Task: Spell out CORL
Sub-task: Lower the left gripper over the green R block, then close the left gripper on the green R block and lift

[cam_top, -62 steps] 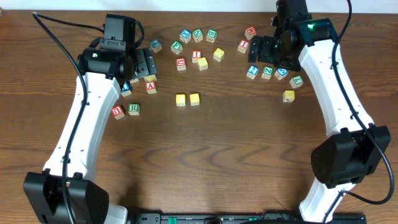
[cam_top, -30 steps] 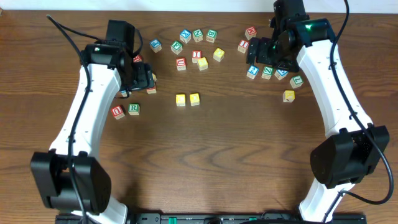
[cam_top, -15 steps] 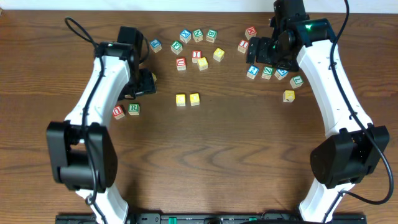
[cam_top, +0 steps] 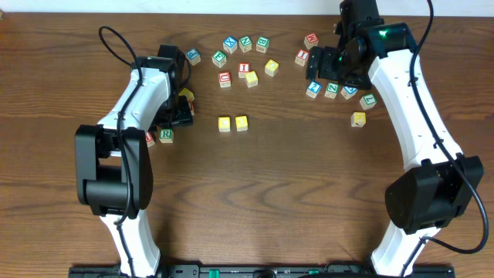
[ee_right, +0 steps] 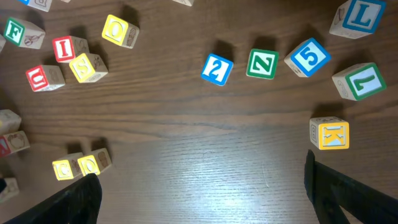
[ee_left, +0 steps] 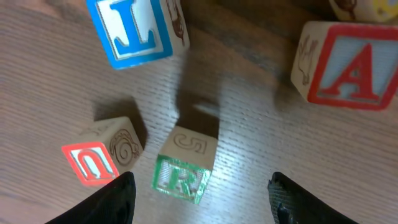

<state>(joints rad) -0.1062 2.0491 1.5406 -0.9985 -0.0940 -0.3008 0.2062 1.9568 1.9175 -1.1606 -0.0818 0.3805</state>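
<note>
Two yellow blocks, C (cam_top: pixel 225 123) and O (cam_top: pixel 241 122), lie side by side mid-table; they also show in the right wrist view, C (ee_right: pixel 64 168) and O (ee_right: pixel 94 161). The green R block (cam_top: pixel 166 135) lies beside a red U block (cam_top: pixel 147 139). In the left wrist view the R block (ee_left: pixel 183 171) lies between my open fingers, just ahead of them, with the U block (ee_left: pixel 99 160) to its left. My left gripper (cam_top: pixel 177 113) (ee_left: pixel 202 205) is open and empty. A blue L block (ee_left: pixel 134 31) lies further ahead. My right gripper (cam_top: pixel 333 68) (ee_right: pixel 205 199) is open and empty above the right cluster.
A red A block (ee_left: pixel 345 62) lies near the left gripper. Several loose blocks (cam_top: pixel 245 58) lie at the back centre. On the right are a blue 2 (ee_right: pixel 217 68), green Z (ee_right: pixel 261 63), blue 5 (ee_right: pixel 309 57), green 7 (ee_right: pixel 357 81), yellow K (ee_right: pixel 329 134) and another blue L (ee_right: pixel 357 15).
My left arm has swung so its gripper moved down and right, ending close above the R and U blocks. The right arm and the blocks have not moved.
</note>
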